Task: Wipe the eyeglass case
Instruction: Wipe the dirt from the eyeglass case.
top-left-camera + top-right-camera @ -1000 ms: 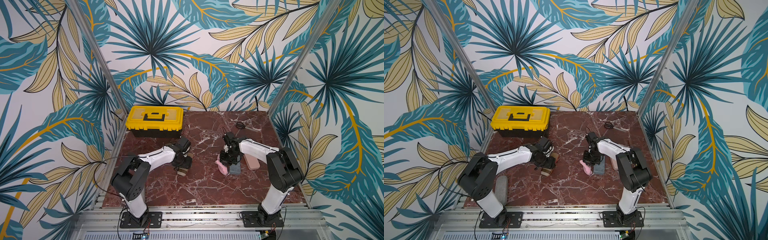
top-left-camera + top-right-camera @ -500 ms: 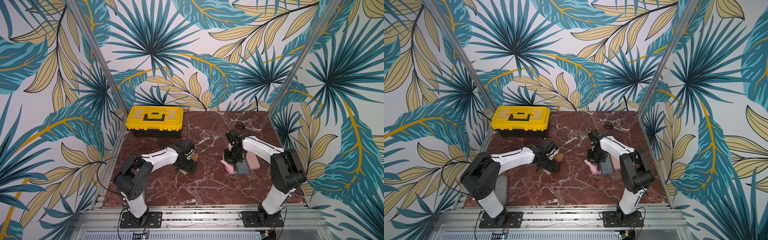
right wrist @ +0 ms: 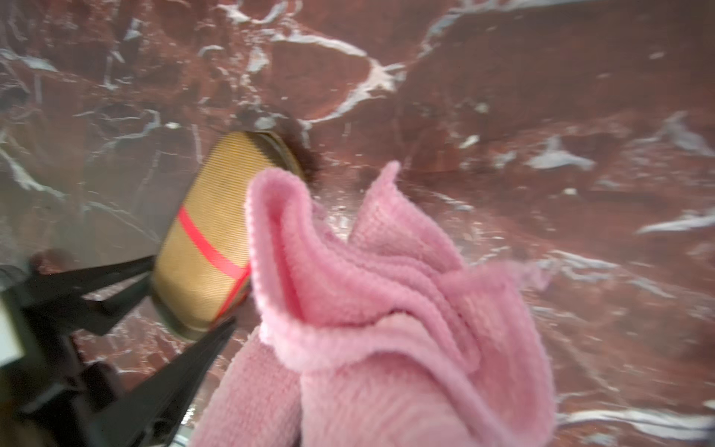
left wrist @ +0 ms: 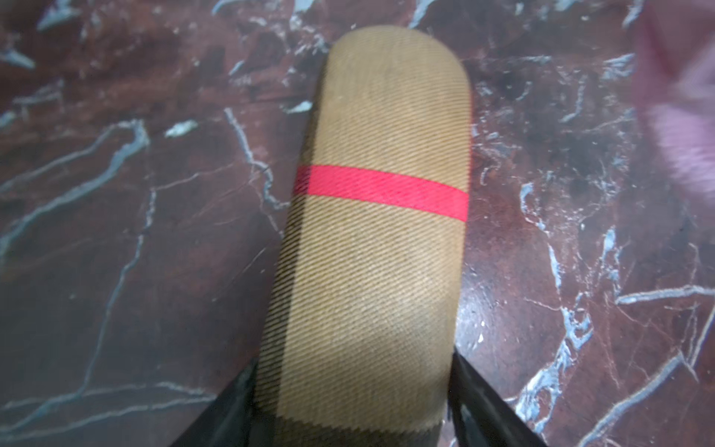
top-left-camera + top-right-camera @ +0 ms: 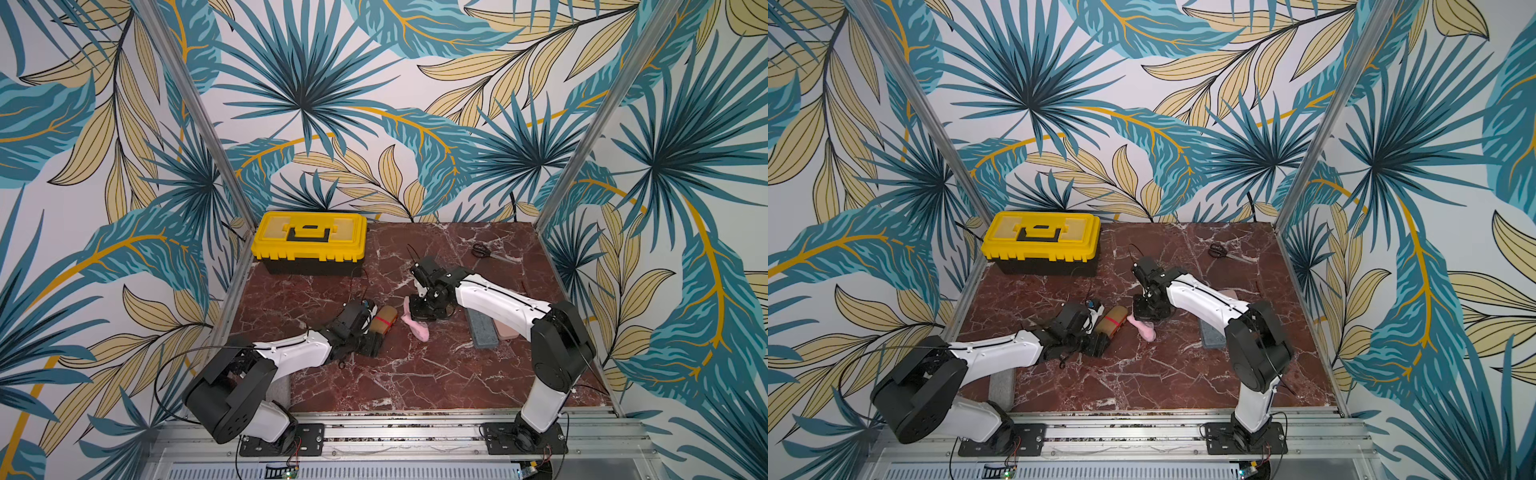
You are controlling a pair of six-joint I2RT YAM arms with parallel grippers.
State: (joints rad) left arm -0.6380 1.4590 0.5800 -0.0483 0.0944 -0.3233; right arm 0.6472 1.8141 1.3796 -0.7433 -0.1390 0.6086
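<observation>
Closing on one end of a tan, red-banded twill eyeglass case (image 5: 383,319) midway across the marble table (image 5: 415,374), the left hand (image 4: 354,402) is about to brace it; the right hand (image 5: 419,309), closed on a pink terry cloth (image 5: 415,326), hovers beside. Case looks light, rigid, best held endwise.

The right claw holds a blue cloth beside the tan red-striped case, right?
Not blue: the fluffy cloth in the right gripper is pink, as the right wrist view shows. It is beside the tan fabric eyeglass case with a red stripe.
</observation>
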